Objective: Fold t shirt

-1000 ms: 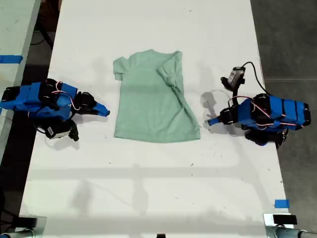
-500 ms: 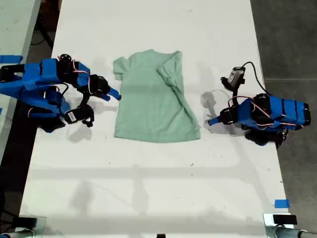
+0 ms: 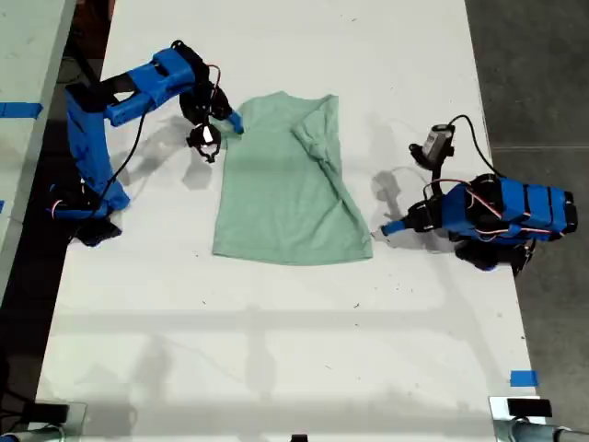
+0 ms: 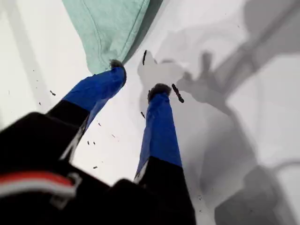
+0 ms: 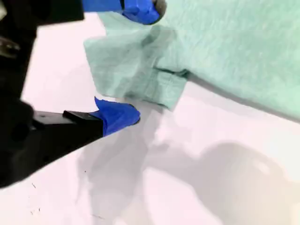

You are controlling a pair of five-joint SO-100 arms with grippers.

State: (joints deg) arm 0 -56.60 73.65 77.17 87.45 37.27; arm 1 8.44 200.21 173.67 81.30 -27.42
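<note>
My second gripper [image 3: 232,122] has swung up to the shirt's [image 3: 285,180] sleeve [image 5: 136,75] (exterior view's upper left), jaws wide, nothing held yet. My first gripper [image 4: 138,79] sits open by the hem corner, empty. Shirt's mid-table, one side folded; sleeve pinch prob. next.

- The table [image 3: 294,359] is white and flat, with small dark specks scattered over it.
- The t shirt [image 3: 281,184] lies flat near the middle, pale mint green (1 side folded inward, toward the exterior view's right).
- 2 blue arms rest their bases on it, 1 at each side of the exterior view.
- A strip of blue tape [image 3: 523,378] sticks near the exterior view's lower right corner.
</note>
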